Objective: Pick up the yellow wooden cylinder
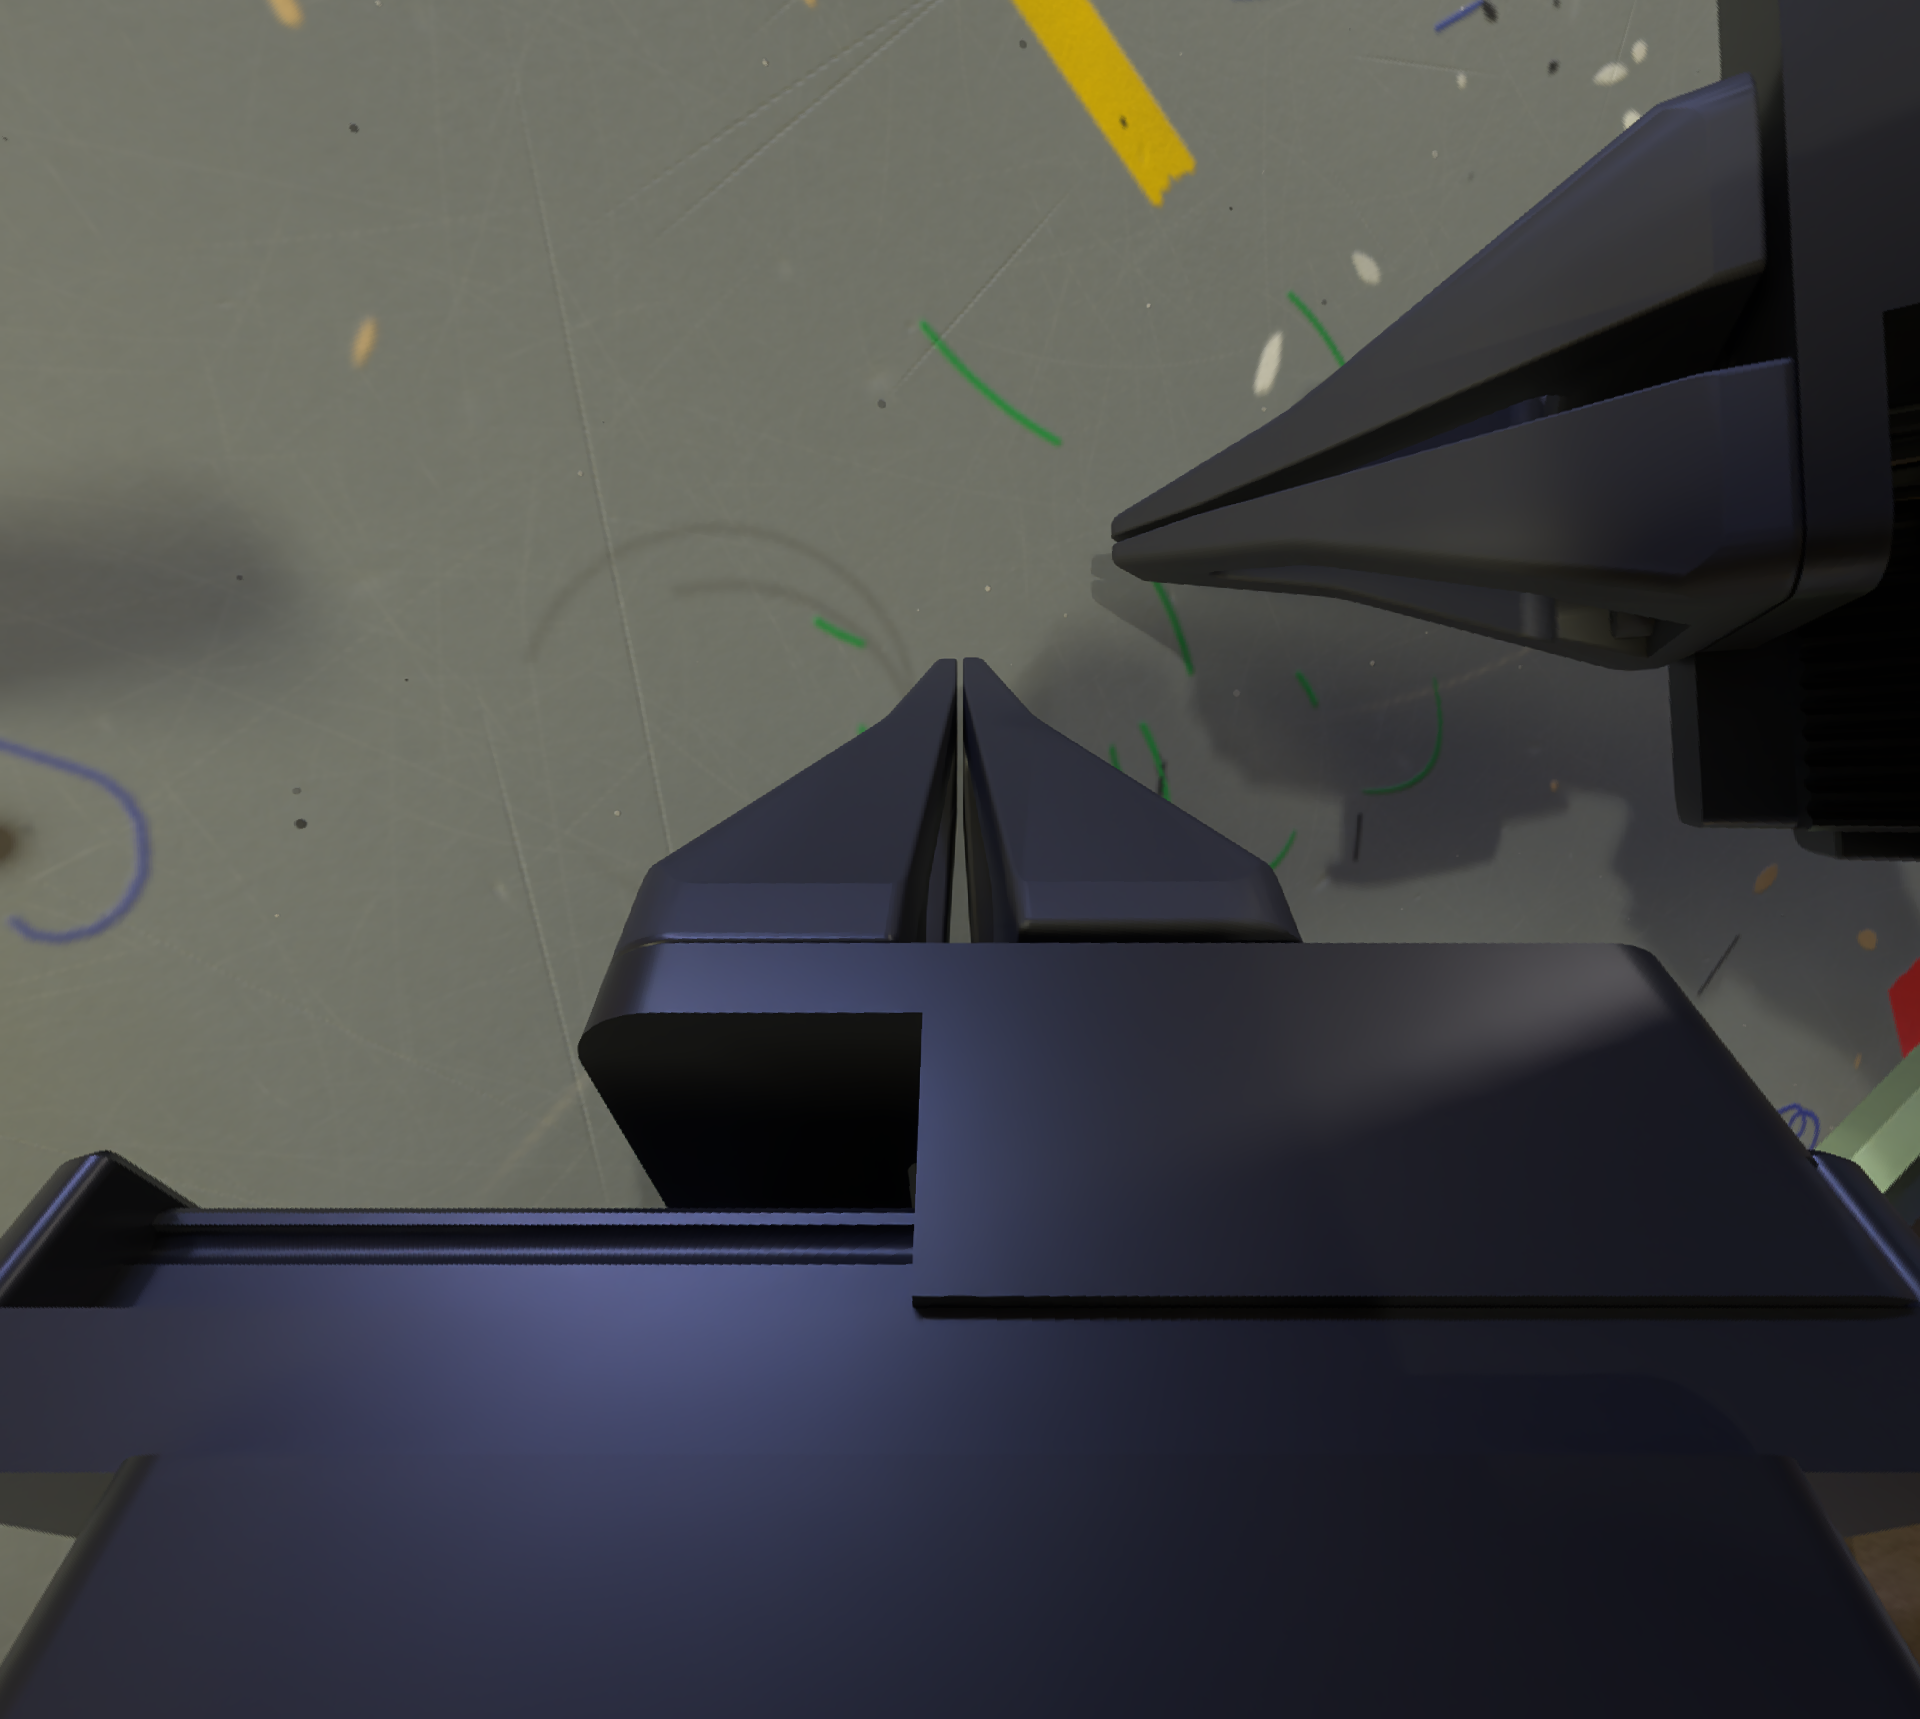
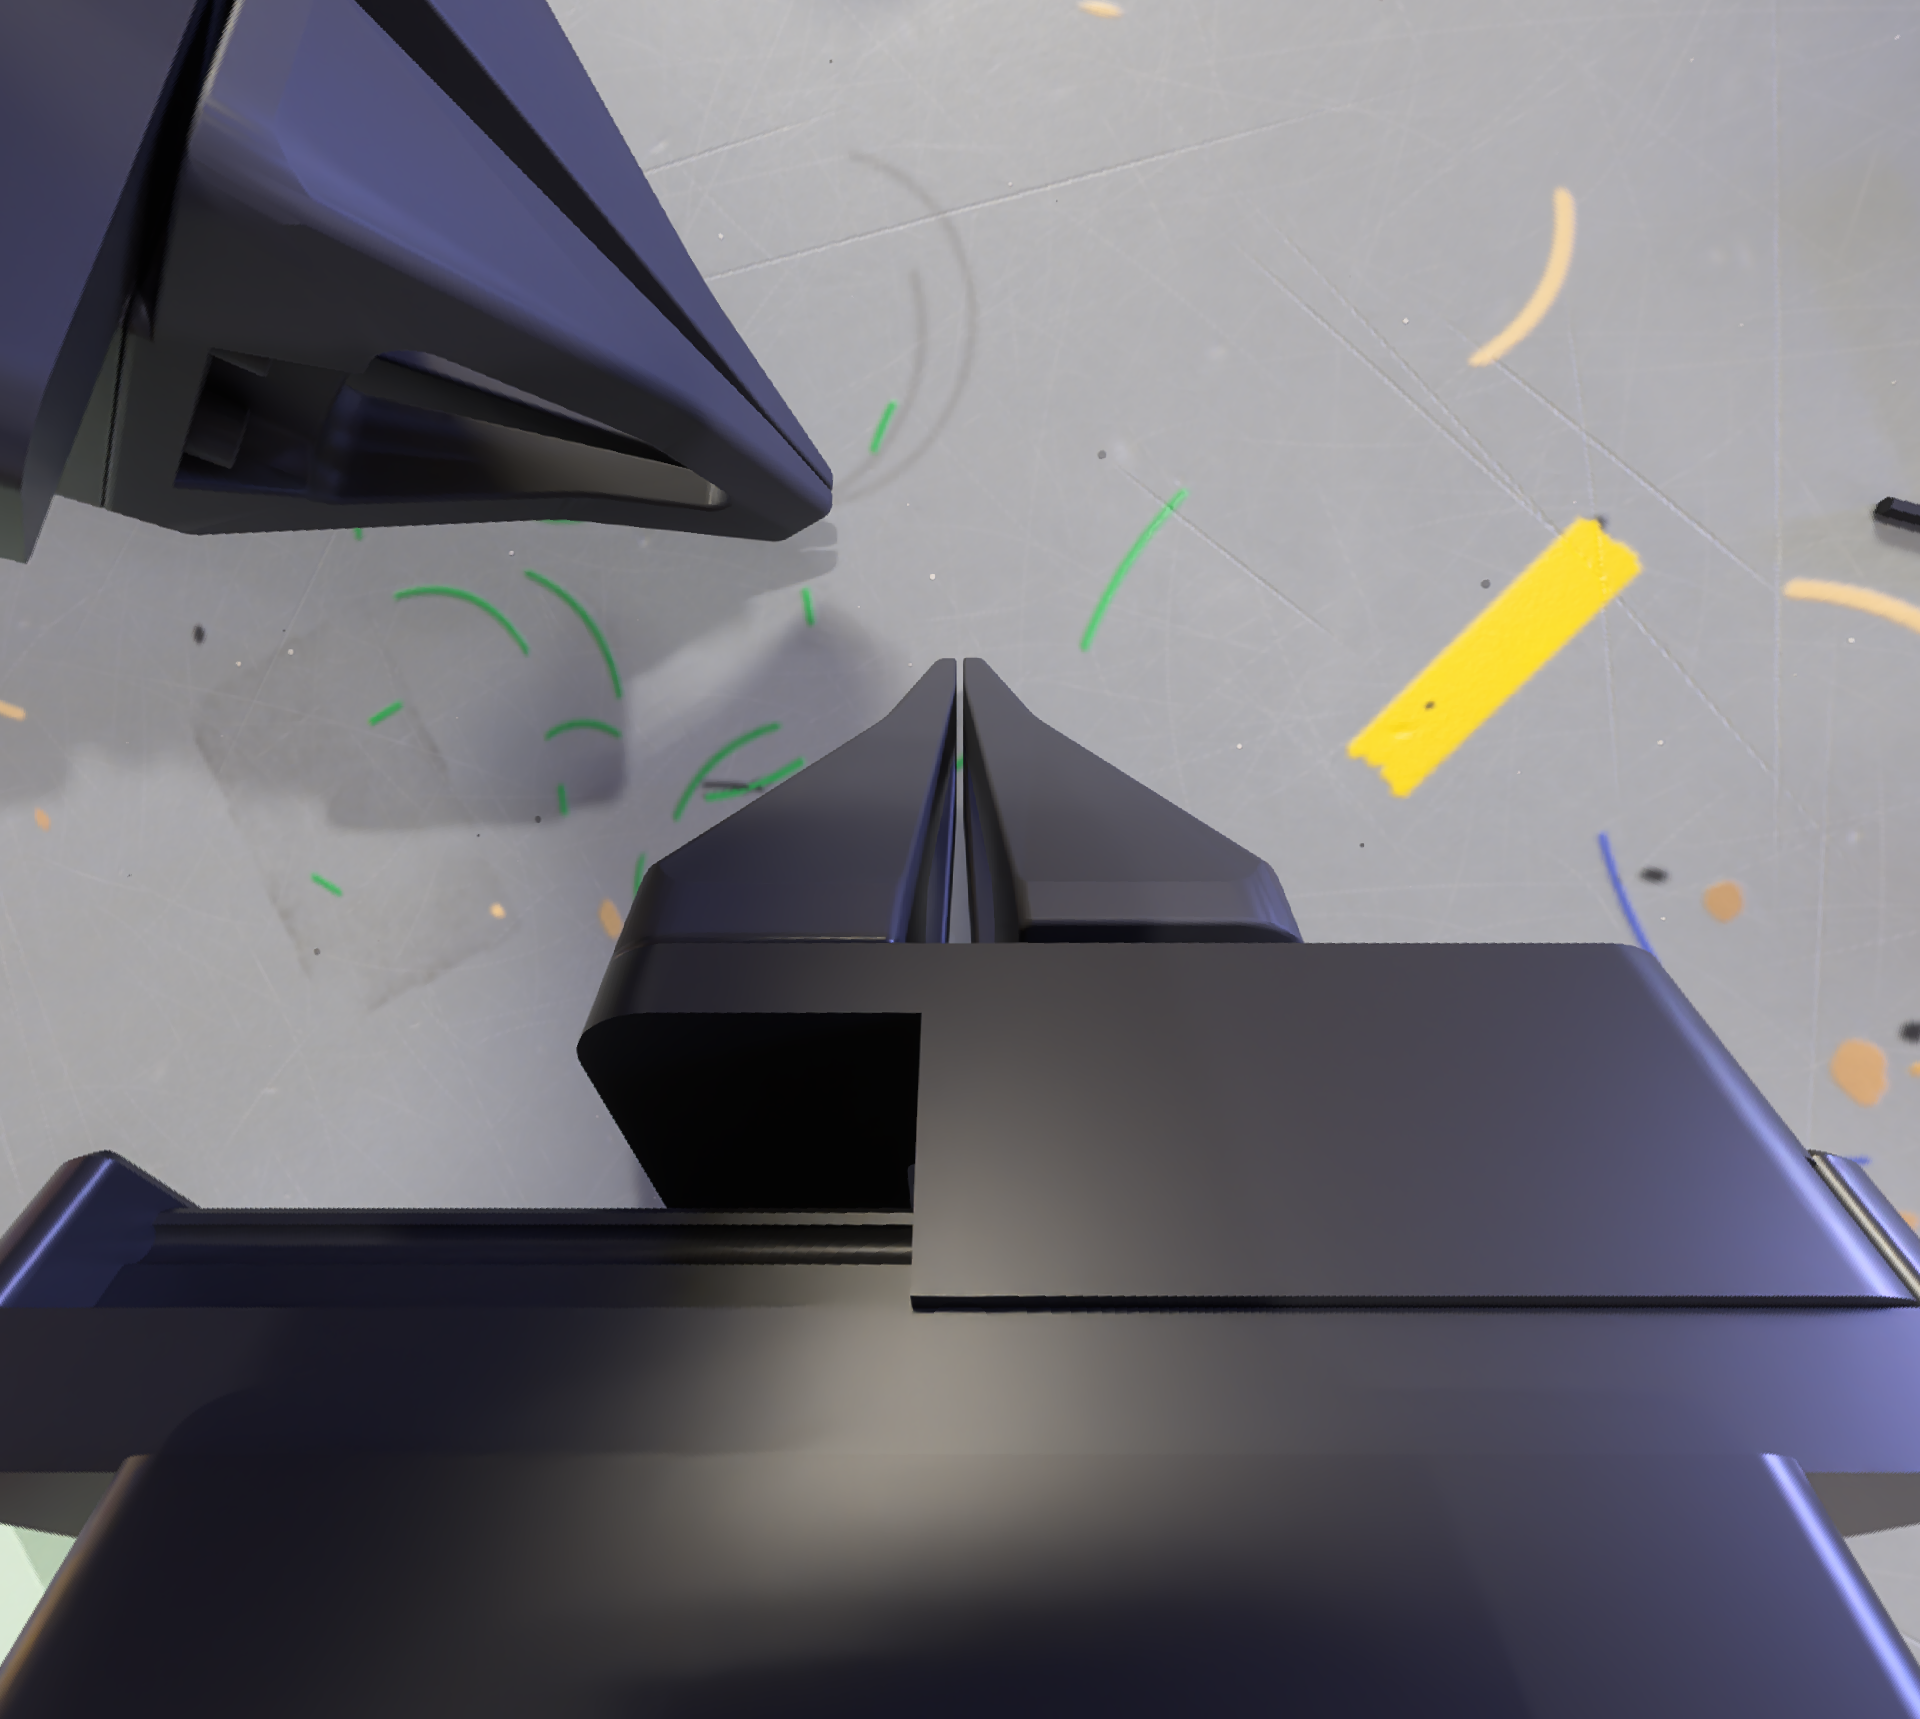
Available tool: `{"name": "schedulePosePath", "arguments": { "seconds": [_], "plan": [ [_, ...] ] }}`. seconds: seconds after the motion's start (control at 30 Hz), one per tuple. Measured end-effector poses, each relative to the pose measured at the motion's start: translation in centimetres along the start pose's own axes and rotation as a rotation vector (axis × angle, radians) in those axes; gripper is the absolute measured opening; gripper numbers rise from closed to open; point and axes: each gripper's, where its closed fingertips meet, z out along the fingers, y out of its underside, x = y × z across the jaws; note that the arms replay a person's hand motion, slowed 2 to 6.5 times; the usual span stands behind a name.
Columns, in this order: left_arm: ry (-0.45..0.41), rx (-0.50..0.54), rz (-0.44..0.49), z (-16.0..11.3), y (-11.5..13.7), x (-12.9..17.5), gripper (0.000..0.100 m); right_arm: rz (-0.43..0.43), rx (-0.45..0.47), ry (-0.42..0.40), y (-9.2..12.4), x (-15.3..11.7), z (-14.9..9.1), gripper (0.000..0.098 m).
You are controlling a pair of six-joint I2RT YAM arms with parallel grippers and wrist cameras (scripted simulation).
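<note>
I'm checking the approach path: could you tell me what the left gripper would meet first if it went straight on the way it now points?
Most likely only the bare tabletop. The left gripper, shut and empty, points at open surface; the right gripper sits off to its right.

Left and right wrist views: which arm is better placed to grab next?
Neither clearly: left gripper and right gripper are both shut, tips near each other, and no cylinder shows, only flat yellow tape.

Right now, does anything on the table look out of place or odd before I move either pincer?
No yellow cylinder shows in either wrist view. The only yellow thing is a flat strip of tape stuck on the scuffed, paint-flecked table. Both pincers, left and right, are shut, empty, tips close together.
</note>
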Motion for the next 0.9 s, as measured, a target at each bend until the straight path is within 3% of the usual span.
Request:
{"name": "schedulePosePath", "arguments": {
  "seconds": [0.7,0.9],
  "plan": [
    [-0.05,0.013,-0.034,-1.0,0.7,-0.9,0.001,-0.006,0.016,0.001,-0.4,-0.3,0.0,0.0011],
    [-0.017,0.1,-0.025,-2.4,-0.4,0.1,0.006,-0.019,0.106,-0.059,-1.9,-1.8,-2.2,0.0012]
  ]
}}
